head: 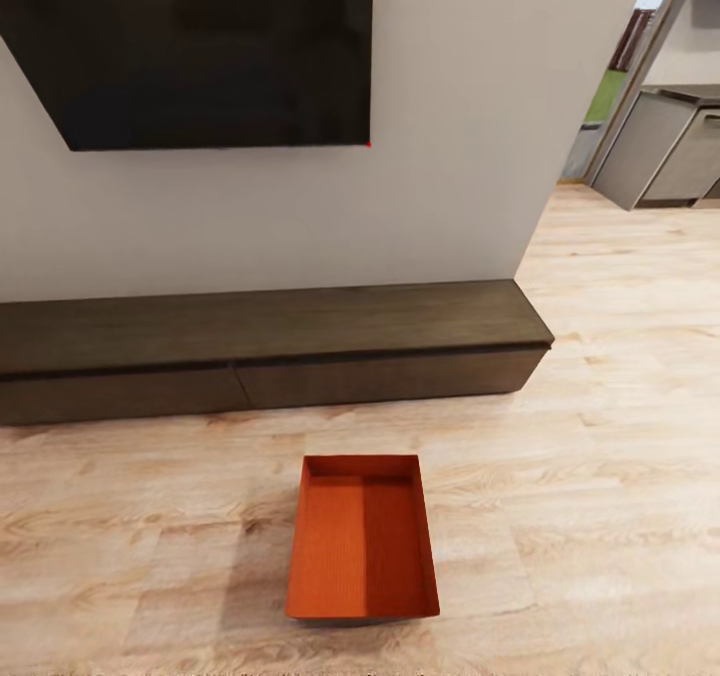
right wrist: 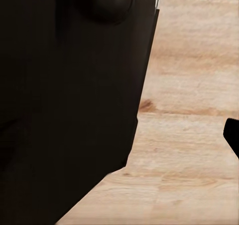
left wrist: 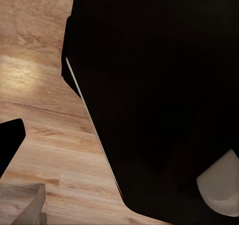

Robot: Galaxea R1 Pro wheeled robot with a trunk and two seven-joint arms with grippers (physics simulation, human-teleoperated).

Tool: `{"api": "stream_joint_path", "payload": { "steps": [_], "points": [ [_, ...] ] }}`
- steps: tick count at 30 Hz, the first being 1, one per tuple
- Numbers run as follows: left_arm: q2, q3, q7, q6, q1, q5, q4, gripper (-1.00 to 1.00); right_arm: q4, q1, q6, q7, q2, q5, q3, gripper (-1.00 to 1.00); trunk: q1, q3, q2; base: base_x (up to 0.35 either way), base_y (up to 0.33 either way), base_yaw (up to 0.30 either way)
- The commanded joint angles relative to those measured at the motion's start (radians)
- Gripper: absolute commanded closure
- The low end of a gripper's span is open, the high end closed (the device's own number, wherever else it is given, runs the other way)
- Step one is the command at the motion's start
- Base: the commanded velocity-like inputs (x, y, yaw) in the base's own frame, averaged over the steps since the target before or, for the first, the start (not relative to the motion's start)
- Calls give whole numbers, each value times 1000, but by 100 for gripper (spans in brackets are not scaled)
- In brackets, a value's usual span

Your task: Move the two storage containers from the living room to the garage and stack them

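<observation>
**One bin on the living-room planks**

An orange-red storage container [head: 363, 539] sits open-top on the light wood plank floor [head: 600, 476] of the living room, just in front of a long, low dark-wood cabinet [head: 270, 346] — near it but not touching. Its inside is bare. Above the cabinet a black TV [head: 200, 46] hangs on the white wall [head: 450, 136]. At the right an opening leads to grey cabinets [head: 655, 151]. Both wrist views show dark robot bodywork over the planks — whether either gripper's jaws are apart or together cannot be told.
</observation>
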Motion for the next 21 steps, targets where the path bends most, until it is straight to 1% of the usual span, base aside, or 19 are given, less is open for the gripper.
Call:
{"api": "stream_joint_path", "payload": {
  "steps": [1, 21],
  "points": [
    [0, 6, 0, -2, 0, 2, 0, -100, 3, -1, -5, 0, 1, -7, 8, -100, 0, -2, 0, 0, 0, 0],
    [0, 6, 0, -2, 0, 2, 0, -100, 3, -1, -5, 0, 1, -6, 8, -100, 0, -34, 0, 0, 0, 0]
  ]
}}
